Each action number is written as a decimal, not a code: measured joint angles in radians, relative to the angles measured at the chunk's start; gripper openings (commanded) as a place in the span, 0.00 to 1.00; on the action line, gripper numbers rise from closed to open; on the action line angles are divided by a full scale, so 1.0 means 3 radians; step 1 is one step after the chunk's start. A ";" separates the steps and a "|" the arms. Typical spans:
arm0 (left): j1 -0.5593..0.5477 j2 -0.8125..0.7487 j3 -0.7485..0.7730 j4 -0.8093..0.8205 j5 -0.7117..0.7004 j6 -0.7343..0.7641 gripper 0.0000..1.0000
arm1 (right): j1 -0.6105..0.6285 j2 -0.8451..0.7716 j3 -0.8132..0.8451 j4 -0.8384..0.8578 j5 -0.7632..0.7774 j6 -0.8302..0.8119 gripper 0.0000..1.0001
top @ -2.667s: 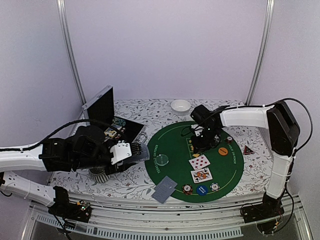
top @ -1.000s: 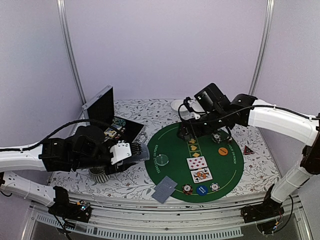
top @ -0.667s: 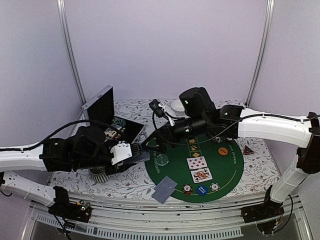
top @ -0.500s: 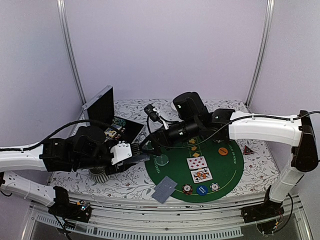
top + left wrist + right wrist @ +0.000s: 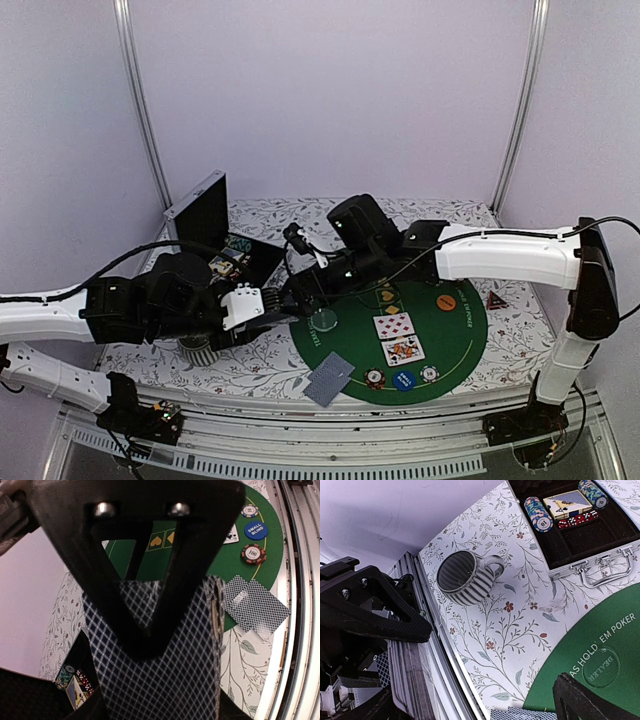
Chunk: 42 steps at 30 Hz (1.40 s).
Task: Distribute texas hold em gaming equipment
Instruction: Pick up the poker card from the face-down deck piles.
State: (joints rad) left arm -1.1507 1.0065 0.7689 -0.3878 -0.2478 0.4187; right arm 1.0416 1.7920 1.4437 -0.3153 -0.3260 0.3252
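Reaching across from the right side, the right gripper (image 5: 301, 291) hangs with its jaws wide apart, just beside the left gripper (image 5: 272, 304). The left one is clamped on a deck of playing cards (image 5: 165, 680) at the left edge of the green mat (image 5: 330, 350). Two face-up cards (image 5: 397, 325) lie mid-mat, and two face-down cards (image 5: 330, 377) lie at its near edge.

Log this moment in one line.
left claw: shut on card deck | right claw: open beside card deck, empty | green mat: two face-up cards
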 measured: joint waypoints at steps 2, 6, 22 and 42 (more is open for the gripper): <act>0.0000 0.0000 0.0000 0.0003 -0.0001 0.0000 0.53 | 0.0001 -0.0055 -0.0005 -0.0061 0.0058 0.0000 0.95; 0.0000 0.0000 -0.0001 0.0005 -0.0003 0.0000 0.53 | -0.0004 -0.0177 -0.0024 -0.0160 0.0108 -0.0005 0.79; 0.0000 0.0000 -0.0001 0.0001 -0.0014 0.0000 0.53 | -0.0008 -0.0245 -0.0020 -0.0240 -0.0317 0.0058 0.05; 0.0000 -0.0001 -0.0001 0.0006 -0.0014 0.0000 0.53 | -0.0568 -0.1128 -0.0112 -0.1133 0.0660 0.0078 0.02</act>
State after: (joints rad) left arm -1.1507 1.0061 0.7685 -0.3859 -0.2520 0.4187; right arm 0.8711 1.4536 1.4101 -0.6552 -0.1280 0.3485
